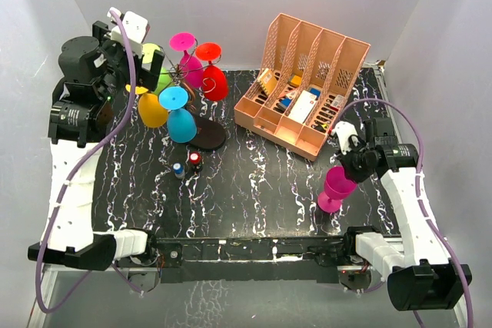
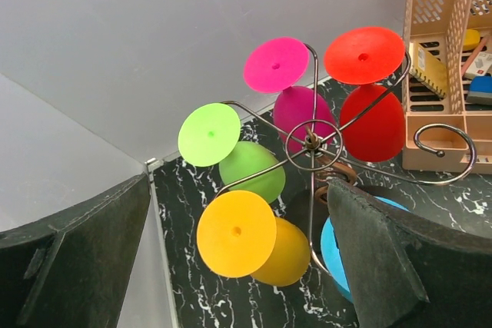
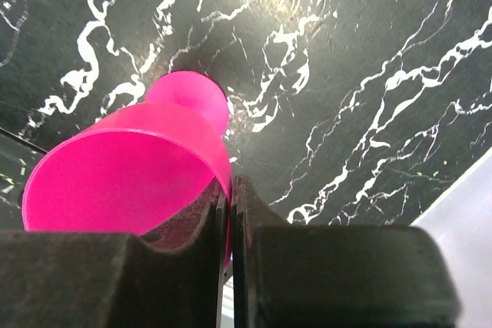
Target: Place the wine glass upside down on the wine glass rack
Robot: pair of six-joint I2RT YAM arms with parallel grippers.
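Two arms: right gripper (image 3: 229, 190) clamps the magenta plastic wine glass (image 3: 131, 167) by its rim; left gripper (image 2: 231, 259) gapes empty by the dark wire rack (image 2: 313, 142).

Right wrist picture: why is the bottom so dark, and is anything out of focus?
Right wrist view: the dark blocks are fingers of the right tool, close to the lens and in shade; the pink wine glass pinched between them looms large, while the marbled table behind is sharp. Top view: even light, soft shadows.
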